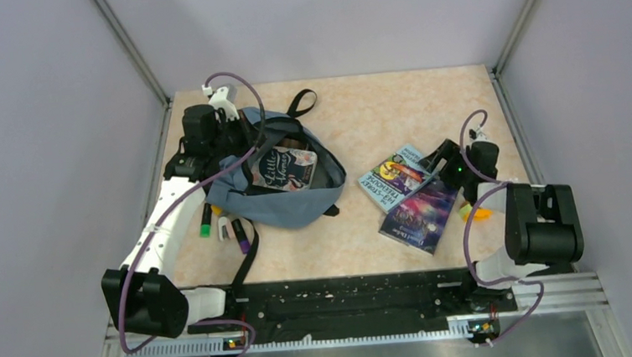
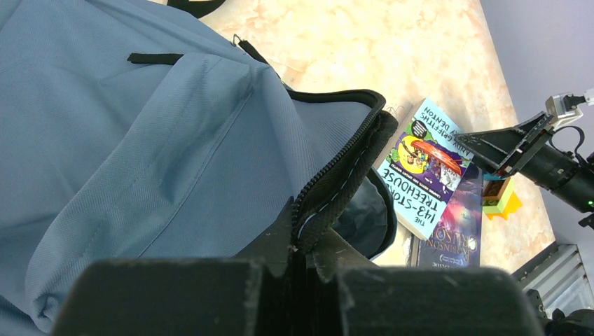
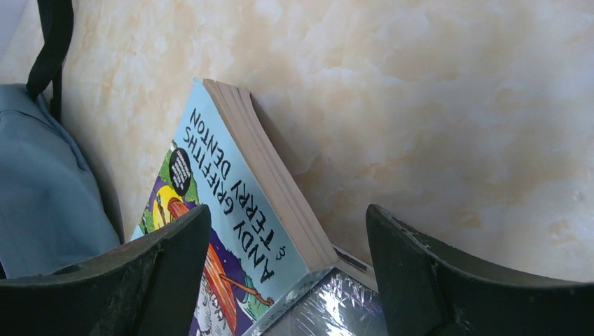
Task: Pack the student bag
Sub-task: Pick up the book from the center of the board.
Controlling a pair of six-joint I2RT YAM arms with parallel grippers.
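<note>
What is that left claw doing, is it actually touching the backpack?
Touching. The left wrist view shows the left gripper closed on the black zipper edge of the backpack, with the fabric pinched between its fingers.

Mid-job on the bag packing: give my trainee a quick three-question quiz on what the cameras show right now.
1. True or false: the left gripper is shut on the zipper edge of the student bag.
2. Fill in: the right gripper is above the Treehouse book with its jaws ___.
3. Which book lies inside the bag? A) Little Women B) the Treehouse book C) none

Key: 1 true; 2 open; 3 A.
</note>
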